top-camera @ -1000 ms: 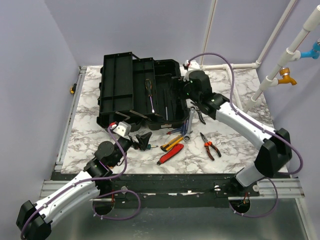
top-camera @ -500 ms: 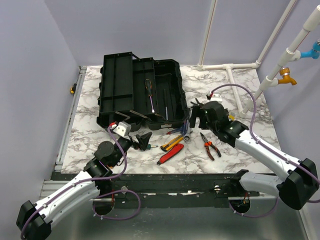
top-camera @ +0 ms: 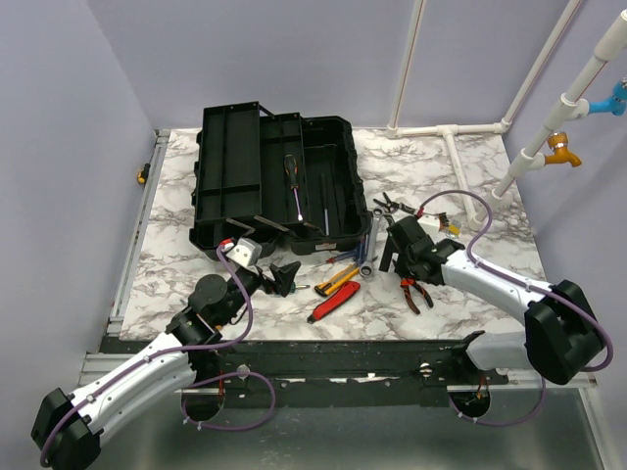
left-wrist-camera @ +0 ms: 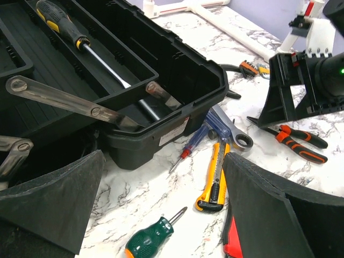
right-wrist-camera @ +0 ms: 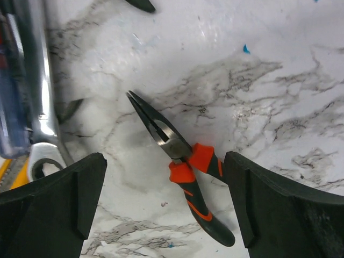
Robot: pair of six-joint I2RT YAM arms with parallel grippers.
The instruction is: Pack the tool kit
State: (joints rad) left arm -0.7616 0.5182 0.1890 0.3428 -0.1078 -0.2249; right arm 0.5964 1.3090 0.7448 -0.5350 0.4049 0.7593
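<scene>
Marbled tabletop (top-camera: 470,176) holds loose tools at 4 o'clock of the open toolbox (top-camera: 343,132). Right gripper (right-wrist-camera: 164,161) hangs spread over orange long-nose pliers (right-wrist-camera: 177,148); left gripper (left-wrist-camera: 164,166) is spread, empty. In the right wrist view, the pliers' long axis runs 11 to 5 o'clock, nose at 11. Pinched across that diagonal they may swivel or slip, and the 9 o'clock finger (right-wrist-camera: 54,204) could snag the wrench (right-wrist-camera: 40,107).
</scene>
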